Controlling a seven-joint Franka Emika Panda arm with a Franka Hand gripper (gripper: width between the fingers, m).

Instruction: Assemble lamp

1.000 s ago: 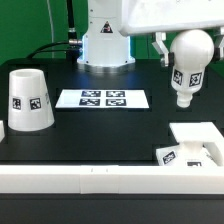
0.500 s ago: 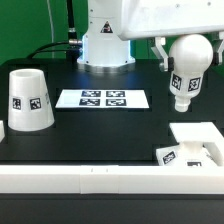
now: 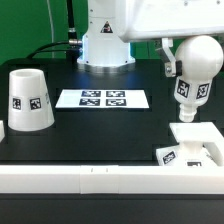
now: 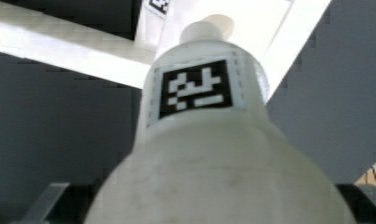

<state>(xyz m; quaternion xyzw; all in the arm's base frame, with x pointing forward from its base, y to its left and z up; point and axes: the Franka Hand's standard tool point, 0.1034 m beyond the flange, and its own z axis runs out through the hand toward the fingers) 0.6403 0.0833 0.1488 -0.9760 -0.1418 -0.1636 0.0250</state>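
Gripper (image 3: 192,57) is clenched on the round head of the bulb (image 3: 187,96), which hangs stem down just above the base (image 3: 200,134), at the near corner of the counter (image 3: 110,130) on the exterior view's right. By my judgement nothing is joined yet: the bulb is unseated, and the shade (image 3: 28,100) stands untouched at the opposite edge. Count: one bulb, one base, one shade, one marker board (image 3: 103,99).
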